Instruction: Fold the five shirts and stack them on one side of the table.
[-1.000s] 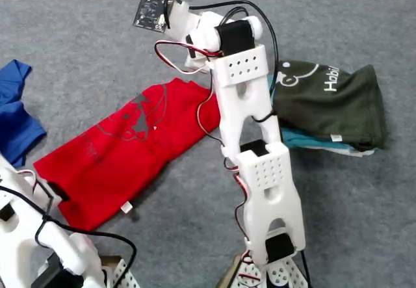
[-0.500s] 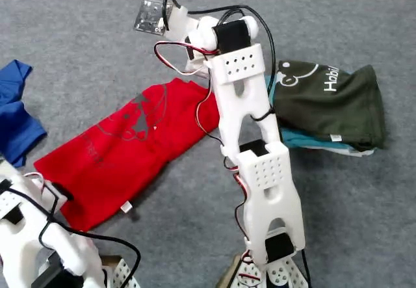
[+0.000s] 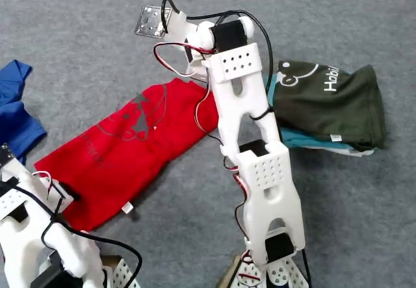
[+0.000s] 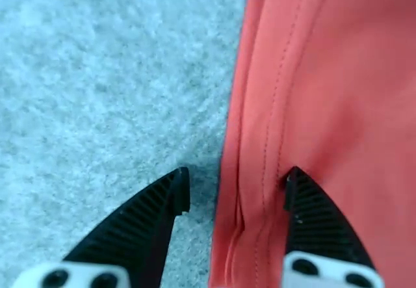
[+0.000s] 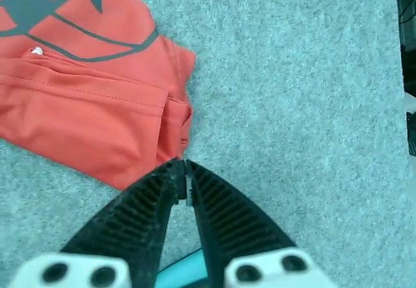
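A red shirt [image 3: 127, 148], folded into a long strip, lies slantwise left of the table's middle. In the left wrist view my left gripper [image 4: 237, 184] is open and straddles the red shirt's [image 4: 325, 73] hemmed edge: one finger [image 4: 146, 226] rests over the carpet, the other [image 4: 315, 220] over the cloth. From above, this gripper [image 3: 65, 194] sits at the strip's near left end. My right gripper [image 5: 186, 168] is shut with nothing in it, its tips just off a corner of the red shirt [image 5: 84, 99] at the far end. A blue shirt [image 3: 13, 112] lies crumpled at the left edge.
A dark green folded shirt [image 3: 331, 99] tops a stack with a teal one [image 3: 302, 140] and a white one under it, at the right. The right arm [image 3: 250, 125] stretches from the near edge across the middle. Grey carpet [image 3: 84, 54] covers the table.
The left arm has dropped lower and shifted slightly, its gripper edging onto the red shirt's near end. The right arm's wrist has dipped a little lower. The shirts lie as before.
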